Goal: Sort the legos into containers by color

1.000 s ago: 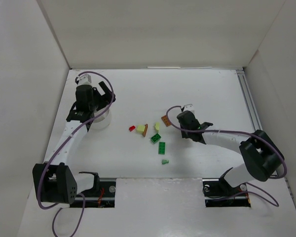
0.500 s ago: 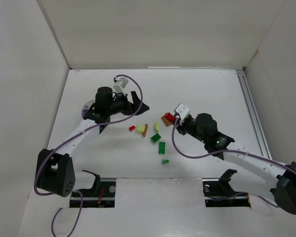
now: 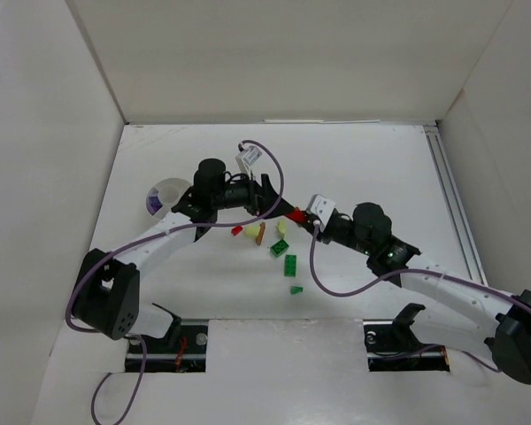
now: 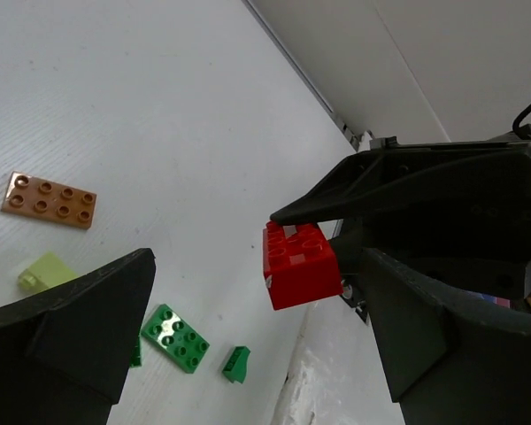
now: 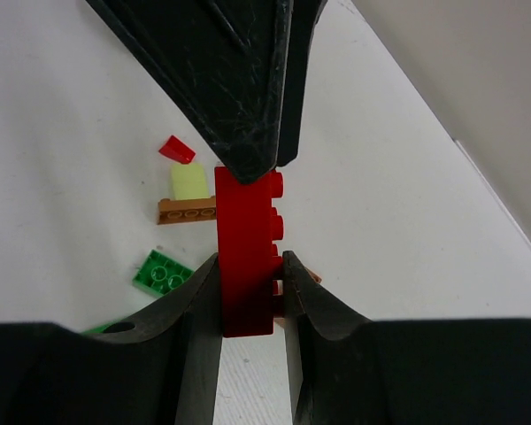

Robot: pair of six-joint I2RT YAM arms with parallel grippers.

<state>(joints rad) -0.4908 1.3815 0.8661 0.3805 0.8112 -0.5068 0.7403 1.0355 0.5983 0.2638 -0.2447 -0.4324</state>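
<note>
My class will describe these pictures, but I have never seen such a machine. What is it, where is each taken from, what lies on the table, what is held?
These are two robot arms at a white table, each ending in a two-finger gripper. One picture looks down from above; the others come from cameras on the wrists. The right gripper is shut on a red brick. The left gripper is open, close to that brick. Small bricks lie loose, among them a green brick and an orange-brown plate. A white cup stands on the left arm's side, something purple inside.
</note>
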